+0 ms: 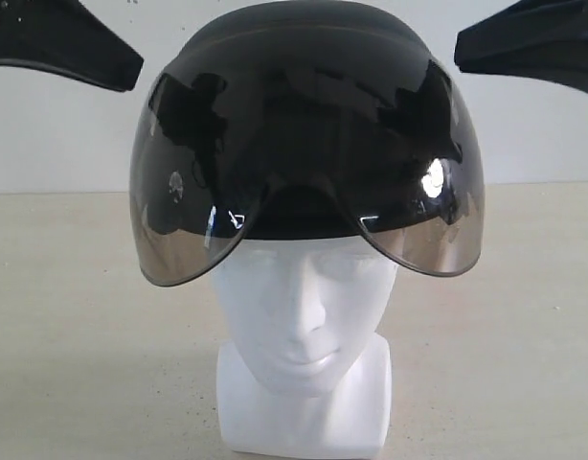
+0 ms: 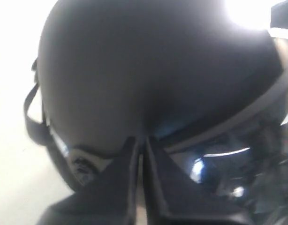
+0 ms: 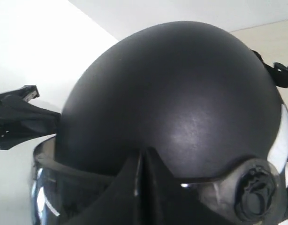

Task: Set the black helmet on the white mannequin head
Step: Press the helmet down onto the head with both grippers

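Beige tabletop (image 1: 64, 335) below a plain white wall (image 1: 64, 134)

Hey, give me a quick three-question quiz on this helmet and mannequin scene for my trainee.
1. True or false: the black helmet sits on the white mannequin head.
2. In the exterior view, the left pincer and right pincer are: A clamped on the helmet, B either side of the helmet, apart from it, C below the head's chin.
3. Fill in: both pincers' jaws are ____.
Key: 1 true; 2 B; 3 shut.
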Motion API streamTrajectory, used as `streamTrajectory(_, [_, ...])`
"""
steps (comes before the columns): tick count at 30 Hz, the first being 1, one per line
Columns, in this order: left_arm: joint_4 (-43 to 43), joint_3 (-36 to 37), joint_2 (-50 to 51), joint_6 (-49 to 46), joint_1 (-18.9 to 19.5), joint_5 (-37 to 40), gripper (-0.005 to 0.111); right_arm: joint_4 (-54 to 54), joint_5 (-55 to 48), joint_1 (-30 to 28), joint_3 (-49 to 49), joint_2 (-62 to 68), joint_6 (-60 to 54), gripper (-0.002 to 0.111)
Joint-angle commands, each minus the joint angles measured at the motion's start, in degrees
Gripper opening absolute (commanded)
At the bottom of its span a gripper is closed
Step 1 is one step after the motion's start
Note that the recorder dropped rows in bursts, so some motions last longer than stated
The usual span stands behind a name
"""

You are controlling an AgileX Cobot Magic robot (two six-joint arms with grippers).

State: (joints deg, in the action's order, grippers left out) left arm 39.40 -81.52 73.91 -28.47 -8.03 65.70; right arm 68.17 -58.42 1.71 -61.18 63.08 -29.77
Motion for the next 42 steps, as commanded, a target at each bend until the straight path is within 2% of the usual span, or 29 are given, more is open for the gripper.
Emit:
streamTrajectory(1, [9.94,0.23,-3.22,-1.16,-0.56,-2.0,0.004,0.06,-3.52,0.07,-6.98,-0.68,-1.26,0.0])
streamTrajectory(4, [15.11,0.23,-2.79,-3.32,-0.56,-2.52,0.004,0.06,-4.08,0.24,-9.28,0.02,-0.37,0.0])
streamTrajectory(9, [15.23,0.23,0.55,-3.32,-0.7,-1.0,0.004,-4.67,-1.28,9.07,-9.28,3.33,0.46,0.0])
streamTrajectory(13, [15.23,0.23,0.54,-4.11,-0.7,0.78,0.004,-7.28,1.21,12.61,-9.28,3.94,0.94,0.0])
streamTrajectory(18, [15.24,0.69,0.54,-4.22,-0.7,2.34,0.004,-8.66,-1.36,12.98,-9.28,4.34,1.3,0.0])
streamTrajectory(31, [16.76,8.25,0.41,-6.6,-0.7,3.75,0.004,-11.23,-5.11,12.98,-9.28,4.34,3.15,0.0])
streamTrajectory(42, [16.53,10.98,-0.3,-7.94,-0.7,3.75,0.004,-12.5,-2.47,15.53,-3.89,4.34,3.81,0.0])
